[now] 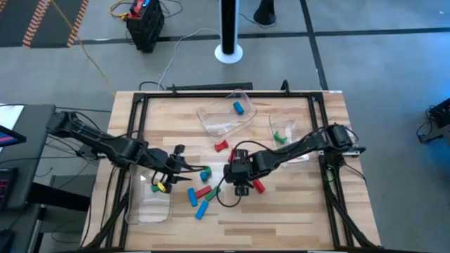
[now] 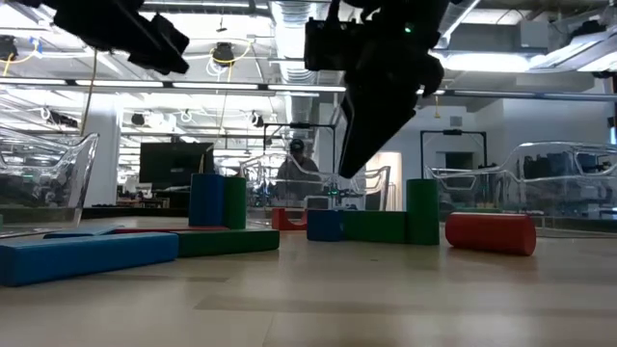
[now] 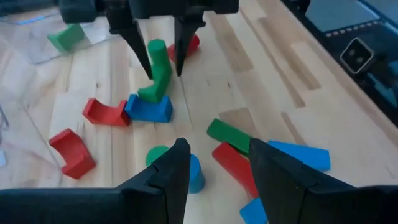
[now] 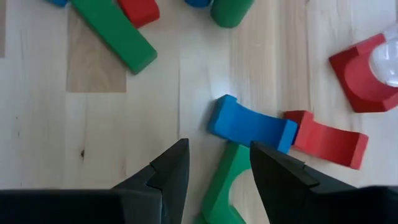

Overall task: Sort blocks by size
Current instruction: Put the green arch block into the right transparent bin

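The blocks (image 1: 202,191) lay scattered mid-surface. The right gripper (image 4: 219,163) hovered just above a green arch block (image 4: 225,186), fingers open and empty, apparently lining up a grasp. The left gripper (image 3: 219,163), at nine o'clock, waited open over a blue cylinder (image 3: 194,174).

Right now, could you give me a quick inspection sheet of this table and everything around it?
Surface: pale wooden table with a dark frame.
Job's things: small red, green and blue blocks scattered mid-table; one blue block lies in a far clear plastic tray.
Clutter: more clear trays, right and near left.
End effectors: left end effector open beside the pile; right end effector open over a green curved block.
Cables: orange and white cables on the floor.
Surroundings: white post base, grey floor.
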